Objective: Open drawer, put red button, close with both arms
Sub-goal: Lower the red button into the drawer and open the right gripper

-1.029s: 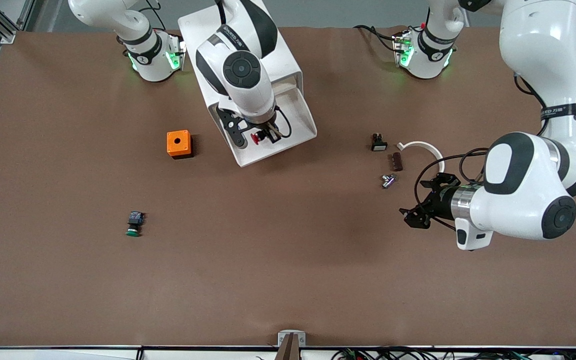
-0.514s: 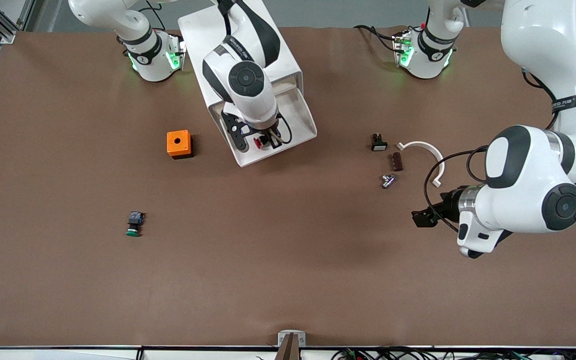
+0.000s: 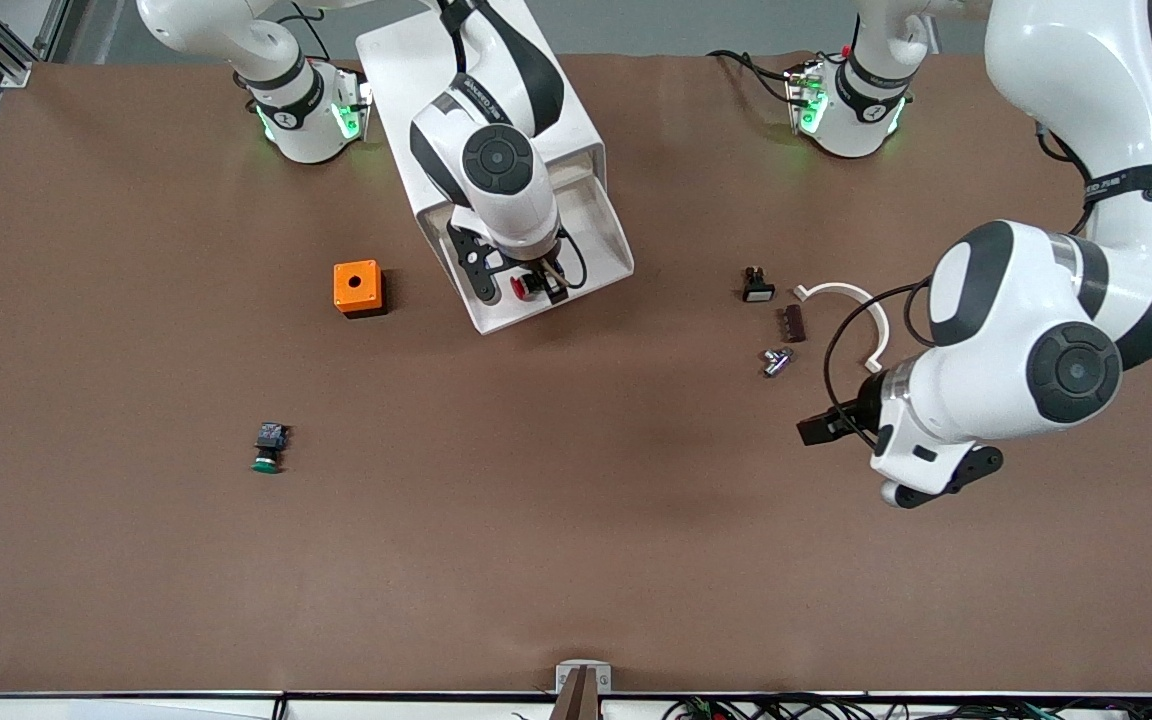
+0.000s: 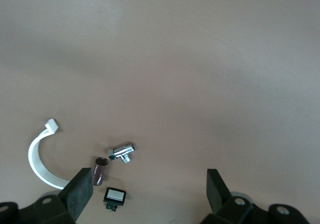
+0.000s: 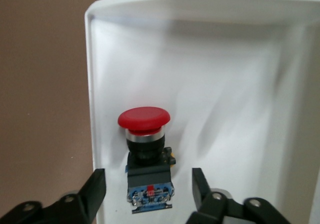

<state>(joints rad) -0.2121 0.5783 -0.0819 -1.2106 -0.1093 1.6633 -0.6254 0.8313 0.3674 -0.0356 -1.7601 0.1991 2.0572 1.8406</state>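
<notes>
1. On its side, the red button lies in the pulled-out drawer of the white cabinet, which stands by the table edge where the arm bases sit, nearer the right arm's end. It lies close to the front wall of the tray.

2. The right tool hangs just over it, spread wide, fingers clear on both sides, gripping nothing. I'd judge the drop done; the sound move now is to lift straight up, without brushing the cap or the tray wall.

3. The left tool is also spread and empty, over bare table toward the left arm's end, near the white curved strip, chrome fitting, brown cylinder and small white-faced switch.

4. For closing, both tools should probably press the drawer's front squarely so it slides in without skewing.

5. The right wrist view shows the gap around the button; from the front, the arm hides much of it. Only the front view shows the orange box and green button.
</notes>
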